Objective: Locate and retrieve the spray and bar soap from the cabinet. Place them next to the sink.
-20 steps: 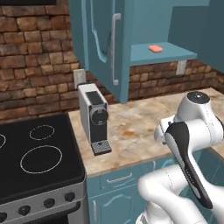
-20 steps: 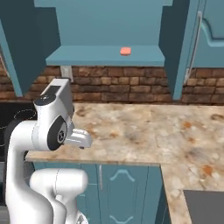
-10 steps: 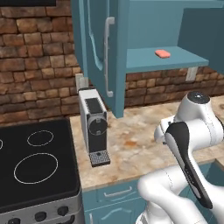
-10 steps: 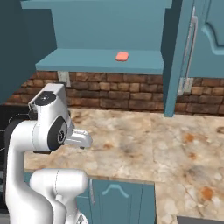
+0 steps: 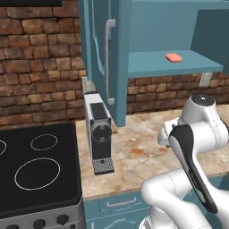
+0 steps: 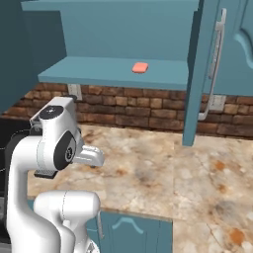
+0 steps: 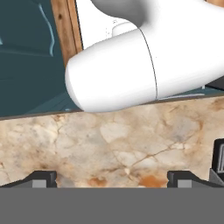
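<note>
The teal cabinet (image 5: 152, 62) (image 6: 99, 69) hangs open above the counter, its door (image 5: 100, 53) (image 6: 200, 74) swung outward with a pale bar handle (image 5: 107, 62). On its shelf lies the bar soap (image 5: 173, 57) (image 6: 140, 67), a small salmon-orange piece, alone. My arm is folded low in front of the counter, well below the shelf. In the hand view my gripper (image 7: 112, 179) is open, its tips wide apart, looking down at marbled counter with nothing between the fingers. The spray and the sink are out of view.
A grey coffee machine (image 5: 100, 129) stands on the counter (image 5: 138, 147) (image 6: 163, 173) under the open door. A black stove (image 5: 36, 174) lies left of it. Brick wall runs behind, with an outlet (image 6: 74, 91). Teal base cabinets (image 6: 128, 230) sit below the counter edge.
The whole picture has shifted in both base views: the base has driven closer to the counter, so cabinet, shelf and soap look larger. The arm keeps its folded pose.
</note>
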Robot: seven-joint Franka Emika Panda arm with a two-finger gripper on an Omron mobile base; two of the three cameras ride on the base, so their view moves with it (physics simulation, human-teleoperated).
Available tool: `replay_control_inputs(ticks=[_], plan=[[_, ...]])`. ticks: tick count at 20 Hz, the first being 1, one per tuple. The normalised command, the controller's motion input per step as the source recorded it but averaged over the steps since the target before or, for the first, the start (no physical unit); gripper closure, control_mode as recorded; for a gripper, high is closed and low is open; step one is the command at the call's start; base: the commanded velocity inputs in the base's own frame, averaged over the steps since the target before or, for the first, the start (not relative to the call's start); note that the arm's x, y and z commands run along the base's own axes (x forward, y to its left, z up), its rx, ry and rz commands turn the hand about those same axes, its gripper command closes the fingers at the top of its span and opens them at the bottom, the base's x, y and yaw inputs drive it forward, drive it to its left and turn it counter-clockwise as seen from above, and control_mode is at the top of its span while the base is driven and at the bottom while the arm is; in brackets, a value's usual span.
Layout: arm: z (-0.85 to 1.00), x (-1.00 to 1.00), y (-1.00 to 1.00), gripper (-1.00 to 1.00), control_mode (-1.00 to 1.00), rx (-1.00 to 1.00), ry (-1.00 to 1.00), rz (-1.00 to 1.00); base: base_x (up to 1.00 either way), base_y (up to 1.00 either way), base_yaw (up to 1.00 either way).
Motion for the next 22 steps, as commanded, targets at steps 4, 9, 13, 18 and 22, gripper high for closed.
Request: replay_control_inputs(ticks=[4,9,13,18,22], plan=[[0.0,0.0,0.0,-1.0,1.0,0.0,0.0,0.0,0.42,-0.41,0.16],[0.0,0.0,0.0,-1.0,1.0,0.0,0.0,0.0,0.3,-0.57,0.06],[0.0,0.0,0.0,-1.0,1.0,0.0,0.0,0.0,-0.06,-0.71,0.0],[0.0,0.0,0.0,-1.0,1.0,0.0,0.0,0.0,-0.06,-0.67,0.0],[0.0,0.0,0.0,-1.0,1.0,0.0,0.0,0.0,0.32,0.06,0.01]])
